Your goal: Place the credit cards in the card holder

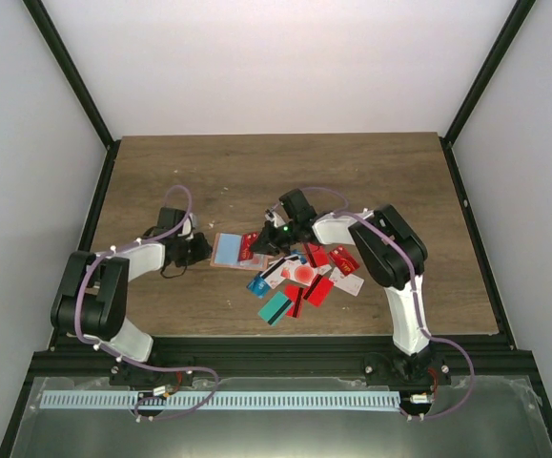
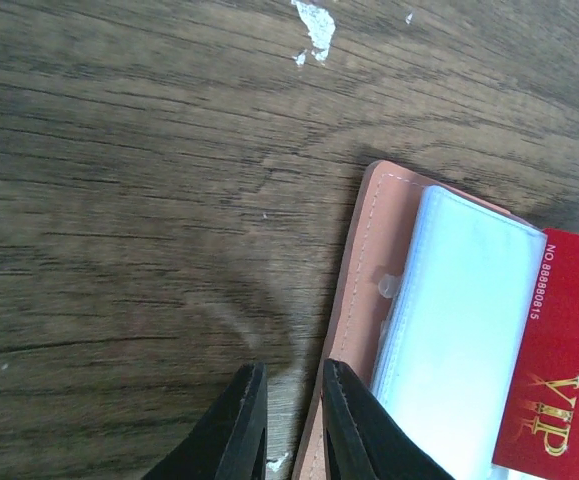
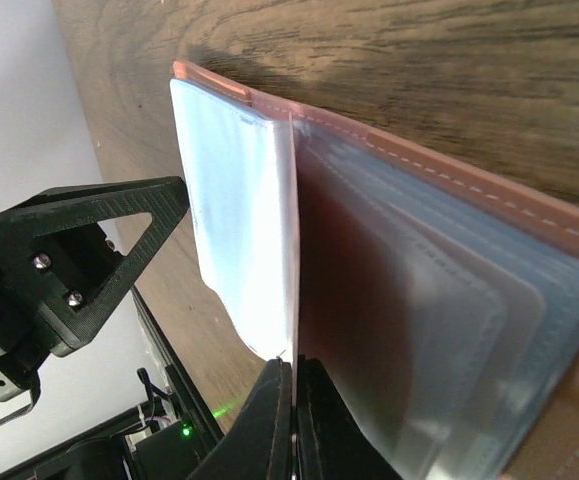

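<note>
Right wrist view: our right end effector [image 3: 294, 365] pinches a red card [image 3: 239, 220], seen edge-on, over the open holder [image 3: 419, 250] on the desk [image 3: 419, 60]; whether the nearly closed left end effector [image 2: 292, 368] grips its edge, we cannot tell.

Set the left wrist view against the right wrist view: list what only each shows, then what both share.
Only the left wrist: the face of a red VIP card by the card holder, and a white scuff in the wooden table. Only the right wrist: the right gripper pinching the card's edge. Both: the left gripper at the holder's edge, the salmon stitched cover, its sleeves, the wood.
</note>
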Controlling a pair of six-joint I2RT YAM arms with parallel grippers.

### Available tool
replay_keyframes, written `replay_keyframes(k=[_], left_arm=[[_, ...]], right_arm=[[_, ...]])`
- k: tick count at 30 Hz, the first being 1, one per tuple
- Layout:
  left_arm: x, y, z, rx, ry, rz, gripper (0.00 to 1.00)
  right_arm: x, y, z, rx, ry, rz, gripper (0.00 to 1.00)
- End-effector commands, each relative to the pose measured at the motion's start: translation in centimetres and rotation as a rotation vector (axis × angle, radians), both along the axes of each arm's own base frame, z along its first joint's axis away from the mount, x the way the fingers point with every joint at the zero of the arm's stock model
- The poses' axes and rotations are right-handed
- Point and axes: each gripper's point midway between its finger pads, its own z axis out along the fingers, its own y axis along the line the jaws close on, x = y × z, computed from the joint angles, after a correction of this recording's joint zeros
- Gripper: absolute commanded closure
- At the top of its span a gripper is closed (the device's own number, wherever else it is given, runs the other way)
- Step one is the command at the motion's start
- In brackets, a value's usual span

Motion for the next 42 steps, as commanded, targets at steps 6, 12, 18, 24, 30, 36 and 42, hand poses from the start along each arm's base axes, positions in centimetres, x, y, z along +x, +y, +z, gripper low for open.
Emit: replay_keyframes(k=[6,12,18,24,30,36,42], left_arm=[[-0.4,0.3,-0.1,0.027,0.005,-0.007,0.83],[-0.8,0.1,-0.5,0.017,0.018,-0.019,0.83],[-0.9,0.0,-0.6,0.013,0.022,-0.027,0.83],[-1.0,-0.1,-0.8,0.008,0.029,-0.032,0.83],[-1.1,-0.2,-0.8,0.003,0.033,-0.035,0.84],[-1.2,-0.2,-1.0,0.003,0.037,-0.035,0.84],[-1.3,-0.3,-1.1,-0.001,0.040,-0.039,0.85]], right_arm=[[0.1,0.2,1.8,0.025,-0.015,-0.020,0.99],[0.3,0.3,1.4,0.021,-0.013,-0.032,0.99],[0.3,0.5,1.2,0.039,-0.004,-0.031,0.99],[0.3,0.5,1.1,0.041,0.000,-0.034,0.99],[-0.1,0.8,0.3,0.033,0.012,-0.024,0.99],[-0.6,1.3,-0.2,0.031,0.020,-0.013,0.99],[-1.3,1.8,-0.6,0.030,0.039,-0.002,0.99]])
